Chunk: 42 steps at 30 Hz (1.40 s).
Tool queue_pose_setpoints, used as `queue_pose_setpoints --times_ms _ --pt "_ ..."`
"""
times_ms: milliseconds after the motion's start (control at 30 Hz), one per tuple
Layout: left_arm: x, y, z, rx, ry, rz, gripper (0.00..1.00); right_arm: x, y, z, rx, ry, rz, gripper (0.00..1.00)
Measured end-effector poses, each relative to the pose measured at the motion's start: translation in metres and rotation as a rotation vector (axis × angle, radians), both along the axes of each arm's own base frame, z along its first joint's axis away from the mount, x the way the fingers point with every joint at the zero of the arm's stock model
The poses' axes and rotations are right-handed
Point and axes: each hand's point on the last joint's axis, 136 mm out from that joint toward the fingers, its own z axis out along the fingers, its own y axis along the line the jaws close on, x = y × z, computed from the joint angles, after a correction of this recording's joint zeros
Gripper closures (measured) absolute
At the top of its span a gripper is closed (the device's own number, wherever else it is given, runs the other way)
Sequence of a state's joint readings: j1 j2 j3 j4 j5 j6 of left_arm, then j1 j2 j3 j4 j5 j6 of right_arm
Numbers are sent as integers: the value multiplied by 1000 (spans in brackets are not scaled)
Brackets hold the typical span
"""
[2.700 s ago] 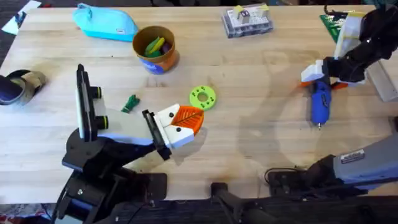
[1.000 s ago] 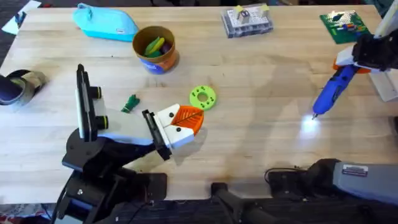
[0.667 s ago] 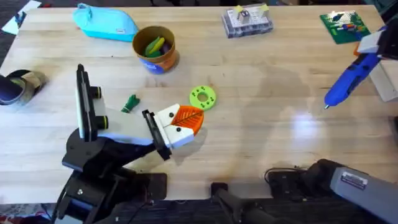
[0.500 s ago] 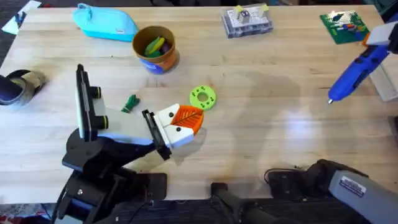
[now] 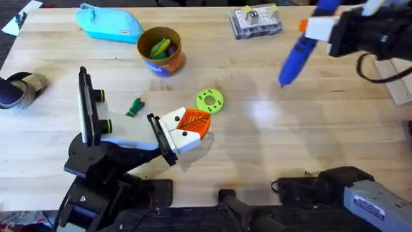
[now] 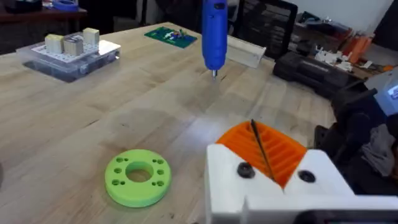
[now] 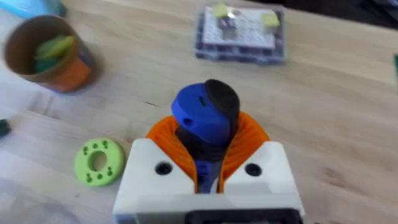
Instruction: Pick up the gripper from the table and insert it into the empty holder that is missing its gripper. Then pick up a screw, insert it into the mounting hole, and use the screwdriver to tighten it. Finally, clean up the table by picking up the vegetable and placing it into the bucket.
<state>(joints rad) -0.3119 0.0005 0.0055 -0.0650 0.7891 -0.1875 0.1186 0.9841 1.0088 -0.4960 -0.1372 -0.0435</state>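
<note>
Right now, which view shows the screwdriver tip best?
Left wrist: the screwdriver hangs upright, its thin metal tip clear above the table. Overhead shows it tilted in the right gripper, tip small. Right wrist shows its blue butt end between the orange pads, tip hidden.

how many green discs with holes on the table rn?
1. The green disc lies flat mid-table, just beyond the left gripper, right of the small dark-green vegetable. More could be hidden inside the bucket.

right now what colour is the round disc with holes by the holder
Bright green; the disc shows best in the left wrist view.
</note>
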Motion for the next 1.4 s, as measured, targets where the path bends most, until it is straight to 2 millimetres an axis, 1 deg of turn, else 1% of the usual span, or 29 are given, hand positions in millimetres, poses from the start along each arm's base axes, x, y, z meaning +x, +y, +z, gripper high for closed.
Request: queue_pose_setpoints --times_ms 33,67,133,233,467,567,633,733,800,933,1033,1167,1400 --pt "0 0 0 0 0 0 986 1 16 7 10 -33 49 864" --pt "0 0 0 0 0 0 986 1 27 12 16 -60 83 864" --pt "0 0 0 0 0 0 986 -1 58 29 37 -135 177 868" --pt "0 0 0 0 0 0 986 -9 93 46 70 -206 284 871" --pt "0 0 0 0 0 0 986 -40 160 67 144 -318 490 882" --pt "0 0 0 0 0 0 986 -54 184 73 199 -375 563 886" --pt "0 0 0 0 0 0 986 -65 197 72 230 -393 608 889" --pt "0 0 0 0 0 0 986 -81 212 69 259 -388 679 891" --pt "0 0 0 0 0 0 986 -90 219 70 279 -390 725 894" --pt "0 0 0 0 0 0 986 -108 230 88 340 -439 826 899" --pt "0 0 0 0 0 0 986 -119 235 96 375 -458 892 902" --pt "0 0 0 0 0 0 986 -129 238 98 406 -448 948 907" --pt "0 0 0 0 0 0 986 -142 244 100 451 -417 994 914"
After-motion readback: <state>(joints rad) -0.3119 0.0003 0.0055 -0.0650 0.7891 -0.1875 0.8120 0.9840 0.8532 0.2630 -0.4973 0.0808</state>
